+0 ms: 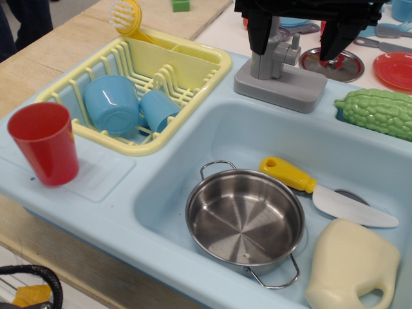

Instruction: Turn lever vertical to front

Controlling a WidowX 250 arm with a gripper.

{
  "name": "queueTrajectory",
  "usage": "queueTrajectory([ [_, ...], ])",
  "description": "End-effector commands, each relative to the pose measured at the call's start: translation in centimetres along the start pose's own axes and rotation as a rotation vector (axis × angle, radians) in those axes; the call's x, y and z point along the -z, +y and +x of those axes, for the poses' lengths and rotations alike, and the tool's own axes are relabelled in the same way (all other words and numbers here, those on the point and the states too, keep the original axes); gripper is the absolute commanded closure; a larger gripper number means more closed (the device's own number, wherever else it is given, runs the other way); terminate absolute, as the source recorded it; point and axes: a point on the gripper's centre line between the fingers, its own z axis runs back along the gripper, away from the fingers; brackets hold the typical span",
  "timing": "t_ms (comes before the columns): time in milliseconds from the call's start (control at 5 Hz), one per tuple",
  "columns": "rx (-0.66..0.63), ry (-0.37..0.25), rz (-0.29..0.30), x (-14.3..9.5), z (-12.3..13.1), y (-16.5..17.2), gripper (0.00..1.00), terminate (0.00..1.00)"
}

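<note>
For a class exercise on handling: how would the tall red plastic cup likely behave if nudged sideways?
The tall red plastic cup stands upright, narrower at its base, so it would probably tip. It looks empty, so likely light. Once down, it might roll along the pale blue counter.

lever (295, 46) | small grey handle | sticks out sideways from grey faucet column (267, 61) | behind sink

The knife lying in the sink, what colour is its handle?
Yellow; the knife has a pale grey blade, seen clearly in the observation.image view.
</note>
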Motion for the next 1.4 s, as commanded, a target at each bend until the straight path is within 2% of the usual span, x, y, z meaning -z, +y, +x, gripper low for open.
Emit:
queueTrajectory([
  [0,0.000,0.000,0.000,0.0,0.0,0.0,0.00,0.00],
  [200,0.019,-0.027,0.003,0.3,0.8,-0.7,0.00,0.00],
  [600,0.086,-0.034,-0.005,1.0,3.1,-1.6,0.00,0.00],
  [800,0.124,-0.018,0.001,1.1,4.6,-2.0,0.00,0.00],
  [1000,0.113,-0.010,-0.010,1.7,4.8,-2.0,0.00,0.00],
  [1200,0.080,0.000,-0.035,2.3,4.5,-2.0,1.00,0.00],
])
